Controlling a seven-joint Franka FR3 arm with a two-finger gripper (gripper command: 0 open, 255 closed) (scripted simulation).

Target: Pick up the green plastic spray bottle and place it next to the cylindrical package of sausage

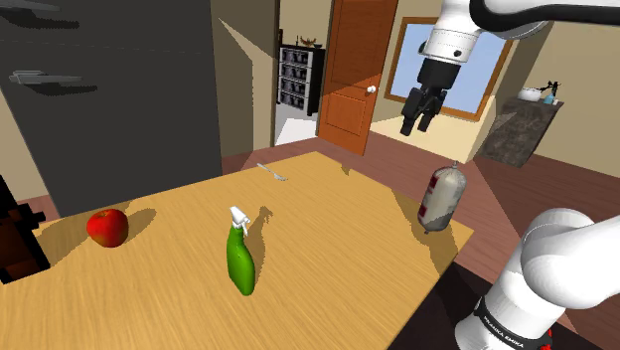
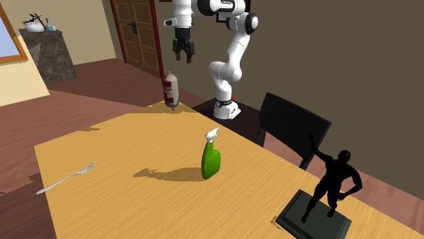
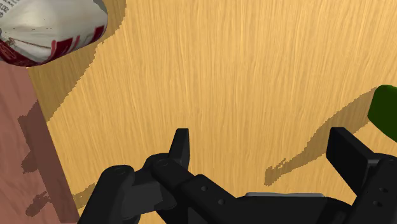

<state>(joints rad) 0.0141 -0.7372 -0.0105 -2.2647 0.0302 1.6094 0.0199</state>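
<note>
A green spray bottle [image 1: 239, 258] with a white trigger head stands upright near the middle of the wooden table [image 1: 328, 249]; it is also in the second exterior view [image 2: 210, 159], and its green edge [image 3: 385, 111] shows past one finger in the wrist view. The sausage package [image 1: 441, 196], a grey and red cylinder, stands upright near the table's corner [image 2: 169, 88] [image 3: 51, 28]. My gripper [image 1: 418, 123] [image 2: 183, 59] [image 3: 261, 149] hangs high above the table near the sausage package, open, with nothing between its fingers.
A red apple [image 1: 107, 227] lies at the shoulder view's left. A fork [image 2: 66, 178] rests near the table's far edge. A black figurine [image 2: 326, 187] on a dark base stands at the second exterior view's lower right, and a dark chair [image 2: 292, 125] sits beside the table.
</note>
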